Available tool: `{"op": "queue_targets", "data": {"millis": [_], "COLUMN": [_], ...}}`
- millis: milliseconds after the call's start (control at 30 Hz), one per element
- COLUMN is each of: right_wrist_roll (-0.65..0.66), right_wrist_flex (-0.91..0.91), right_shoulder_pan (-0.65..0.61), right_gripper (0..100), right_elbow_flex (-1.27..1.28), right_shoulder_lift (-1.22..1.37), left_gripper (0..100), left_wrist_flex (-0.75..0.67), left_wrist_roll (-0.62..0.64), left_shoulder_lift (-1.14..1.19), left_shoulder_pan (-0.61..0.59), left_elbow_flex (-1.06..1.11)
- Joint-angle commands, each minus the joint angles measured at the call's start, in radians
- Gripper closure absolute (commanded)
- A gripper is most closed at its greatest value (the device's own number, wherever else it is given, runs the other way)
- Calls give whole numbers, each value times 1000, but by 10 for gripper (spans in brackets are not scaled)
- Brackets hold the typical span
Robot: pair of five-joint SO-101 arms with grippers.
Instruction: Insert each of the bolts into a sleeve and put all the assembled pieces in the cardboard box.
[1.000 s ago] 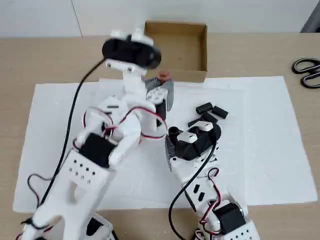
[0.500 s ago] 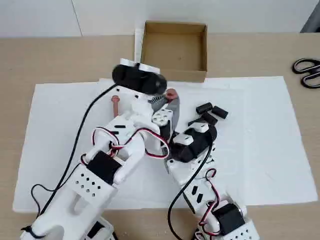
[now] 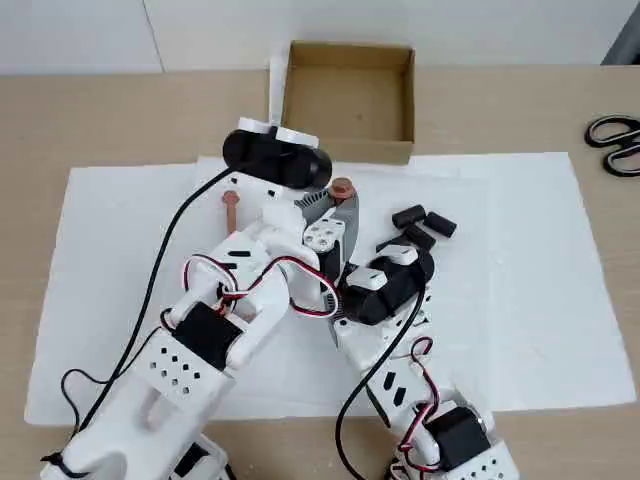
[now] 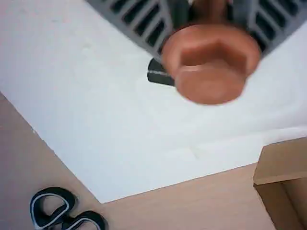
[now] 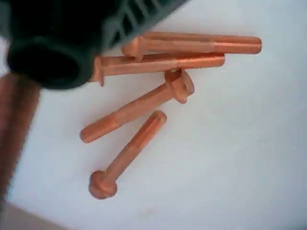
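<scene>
My left gripper [image 3: 337, 208] is shut on a copper bolt [image 3: 343, 187], just in front of the cardboard box [image 3: 350, 60]; in the left wrist view the bolt's hex head [image 4: 211, 62] sticks out between grey ribbed fingers [image 4: 139, 21]. My right gripper [image 3: 342, 292] sits close behind it, shut on a black sleeve [image 5: 45, 60] whose round opening faces the camera. Below the sleeve, several loose bolts [image 5: 158, 60] lie on the white sheet. Four black sleeves [image 3: 422, 224] lie to the right of the grippers, and one more bolt [image 3: 231, 203] lies to their left.
A white sheet [image 3: 520, 300] covers the middle of the wooden table. Black scissors [image 3: 615, 140] lie at the far right edge, off the sheet. The open cardboard box stands at the back centre. Both arms crowd the sheet's middle, with red and black cables [image 3: 300, 290] hanging between them.
My left arm has drawn back from the box toward the right gripper, carrying the bolt. That uncovered the lone bolt on the left. In the last half second almost nothing moved.
</scene>
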Motion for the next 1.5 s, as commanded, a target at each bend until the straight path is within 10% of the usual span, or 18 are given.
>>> {"op": "queue_targets", "data": {"millis": [0,1467], "right_wrist_roll": [-9,-9], "right_wrist_flex": [-21,-22], "right_shoulder_pan": [2,33], "right_gripper": [995,995], "right_elbow_flex": [-5,-5], "right_shoulder_lift": [-10,-10], "left_gripper": [994,994], "left_wrist_flex": [25,153], "left_wrist_roll": [6,51], "left_shoulder_lift": [-41,-41], "left_shoulder_pan": [9,11], "left_elbow_flex": [-13,21]}}
